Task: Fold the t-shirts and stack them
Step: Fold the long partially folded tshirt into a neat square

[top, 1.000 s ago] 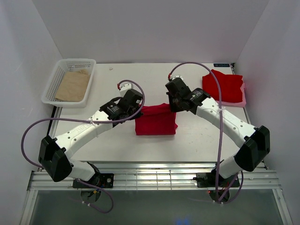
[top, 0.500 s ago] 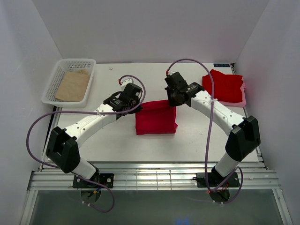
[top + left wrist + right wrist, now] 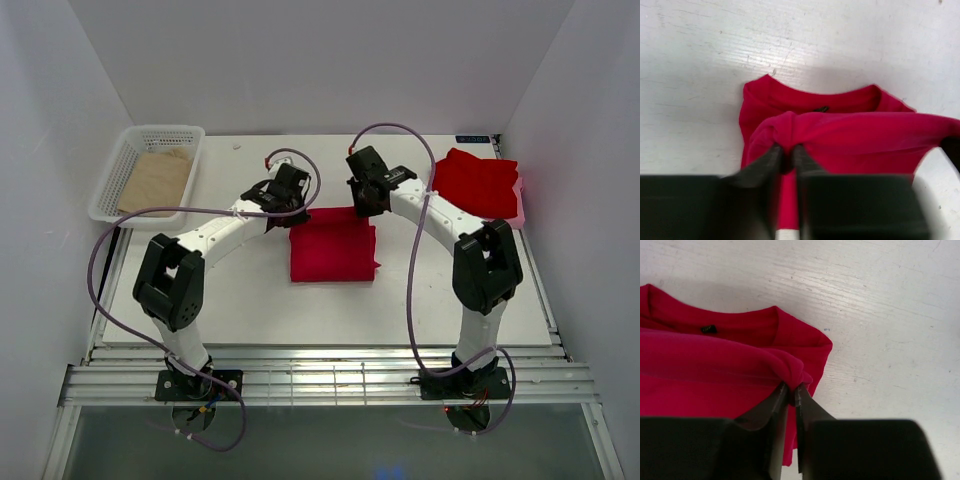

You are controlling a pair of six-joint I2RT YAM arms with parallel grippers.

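Centrally, left gripper point(image 3: 787, 152) and right gripper point(image 3: 791, 390) each clenched on red t-shirt point(image 3: 333, 255) edge, tan sheet point(image 3: 155, 183) inside white basket point(image 3: 112, 175).

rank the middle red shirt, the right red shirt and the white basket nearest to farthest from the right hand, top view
1. middle red shirt, gripped by the right hand at its far edge
2. right red shirt, by the right wall
3. white basket, far left corner

1. left arm point(image 3: 215, 237), right arm point(image 3: 430, 212): white link shells, black joint housings.
2. one purple cable point(image 3: 91, 282) loops loose off each arm, rearward of the jaws.
3. left gripper point(image 3: 787, 148), right gripper point(image 3: 791, 388): black, tapered fingers.
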